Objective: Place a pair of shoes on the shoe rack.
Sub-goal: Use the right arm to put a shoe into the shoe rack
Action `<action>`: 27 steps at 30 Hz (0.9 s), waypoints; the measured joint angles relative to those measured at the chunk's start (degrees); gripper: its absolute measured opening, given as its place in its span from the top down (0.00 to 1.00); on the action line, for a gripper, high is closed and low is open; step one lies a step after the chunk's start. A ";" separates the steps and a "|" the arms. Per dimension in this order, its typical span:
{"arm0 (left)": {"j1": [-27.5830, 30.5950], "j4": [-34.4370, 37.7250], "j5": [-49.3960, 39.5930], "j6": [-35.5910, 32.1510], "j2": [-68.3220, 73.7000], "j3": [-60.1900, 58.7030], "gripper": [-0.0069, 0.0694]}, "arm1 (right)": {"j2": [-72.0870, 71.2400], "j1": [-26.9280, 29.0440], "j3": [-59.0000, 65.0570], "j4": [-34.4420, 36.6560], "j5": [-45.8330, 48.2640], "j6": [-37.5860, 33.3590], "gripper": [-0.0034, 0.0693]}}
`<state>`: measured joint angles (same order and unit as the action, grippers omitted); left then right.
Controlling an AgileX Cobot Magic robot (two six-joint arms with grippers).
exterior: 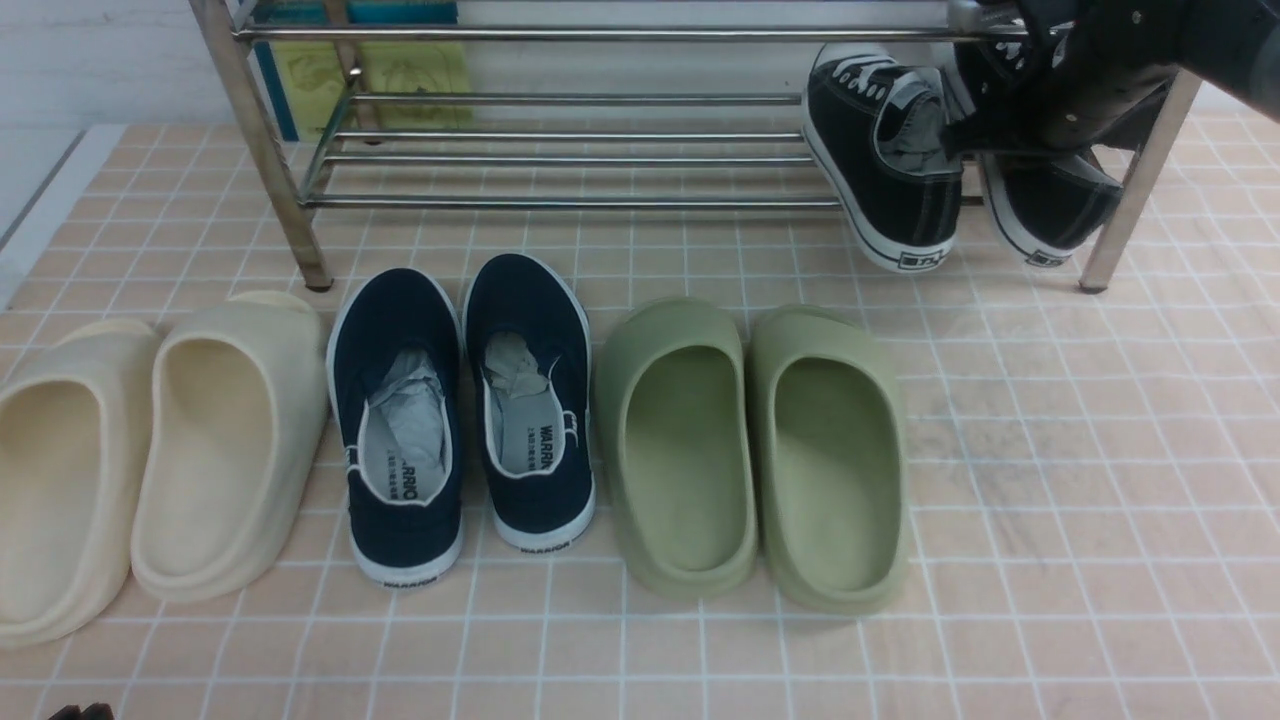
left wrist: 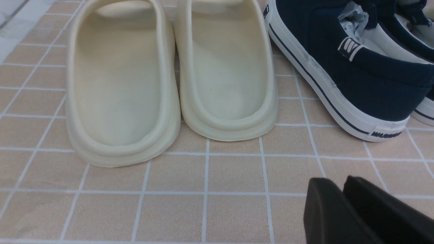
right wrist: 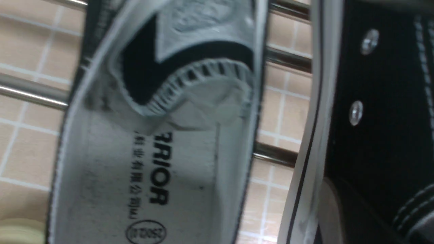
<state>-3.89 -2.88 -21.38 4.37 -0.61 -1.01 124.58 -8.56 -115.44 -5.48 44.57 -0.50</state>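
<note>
The steel shoe rack [exterior: 560, 202] stands at the back. Two black lace-up sneakers lie at the right end of its lower bars, with their heels hanging over the front bar. The left one [exterior: 880, 190] lies free and shows its insole in the right wrist view [right wrist: 152, 169]. My right gripper [exterior: 965, 140] reaches down between them and is on the inner side of the right sneaker [exterior: 1060, 205], whose eyelets show in the right wrist view [right wrist: 379, 118]. One finger [right wrist: 342, 217] lies against its canvas; the other is hidden. My left gripper [left wrist: 339, 184] is slightly open and empty, low over the tiles.
Cream slippers [exterior: 150, 440], navy slip-ons [exterior: 460, 400] and green slippers [exterior: 750, 440] stand in a row in front of the rack. The cream slippers [left wrist: 169, 74] and a navy slip-on [left wrist: 339, 67] lie ahead of my left gripper. The rack's right front leg [exterior: 1130, 200] is beside the right sneaker.
</note>
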 joint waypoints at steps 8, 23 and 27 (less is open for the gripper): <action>0.00 0.00 0.00 0.00 0.00 0.00 0.75 | 0.72 -0.04 -0.33 2.06 -0.13 0.00 0.85; 0.00 0.00 0.00 0.00 0.00 0.00 0.73 | -0.01 -0.04 -4.26 3.73 8.46 1.36 0.48; 0.00 0.00 0.00 0.00 0.00 0.00 0.72 | -1.29 -0.04 -6.06 3.89 10.92 1.36 0.62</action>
<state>-3.89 -2.88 -21.38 4.37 -0.61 -1.01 123.29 -8.60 -121.49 -1.59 55.49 0.86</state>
